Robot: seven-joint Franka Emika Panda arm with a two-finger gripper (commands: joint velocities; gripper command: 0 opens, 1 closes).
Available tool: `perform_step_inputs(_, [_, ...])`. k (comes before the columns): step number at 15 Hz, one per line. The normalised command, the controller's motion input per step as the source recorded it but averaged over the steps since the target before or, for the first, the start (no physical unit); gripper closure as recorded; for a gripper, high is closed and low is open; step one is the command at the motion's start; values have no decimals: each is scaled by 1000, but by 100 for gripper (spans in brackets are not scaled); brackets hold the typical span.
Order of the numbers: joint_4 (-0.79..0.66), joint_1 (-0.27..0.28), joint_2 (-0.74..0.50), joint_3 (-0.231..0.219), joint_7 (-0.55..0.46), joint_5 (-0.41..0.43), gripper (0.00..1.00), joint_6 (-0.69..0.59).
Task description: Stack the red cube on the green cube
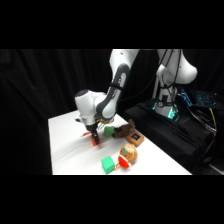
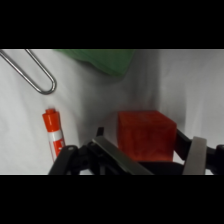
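Note:
The red cube [image 2: 146, 135] sits between my gripper's [image 2: 150, 152] two fingers, which are open and not yet pressing on its sides. In the side view the gripper [image 1: 94, 139] hangs low over the middle of the white table with the red cube [image 1: 95, 142] at its tips. The cube rests on the table. The bright mint green cube [image 1: 107, 164] stands apart from it, nearer the table's front edge and to the right of the gripper. It is out of the wrist view.
A round red-and-tan toy [image 1: 127, 156] lies right beside the green cube. A darker green block [image 1: 109, 131] [image 2: 100, 60], a brown object [image 1: 121, 131] and a tan block with a blue face [image 1: 135, 139] sit behind. Metal tongs [image 2: 35, 75] and a thin red-and-white stick [image 2: 52, 132] lie by the gripper.

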Motion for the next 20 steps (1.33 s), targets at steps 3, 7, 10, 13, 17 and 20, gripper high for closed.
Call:
perform_step_inputs(3, [99,-15,61,33,71,-55,42,104])
perform_step_inputs(7, [73,12,25,2,100,-81,71,92])
perform_step_inputs(10, [-81,87,-156,-51,172,-128,73,38])
perform_step_inputs(13, [-212,122,-345,-49,174,-143,75,-43])
perform_step_inputs(17, [-236,166,-400,-79,218,-195,75,-161])
perform_step_inputs(20, [-254,189,-408,-77,223,-229,75,-197])
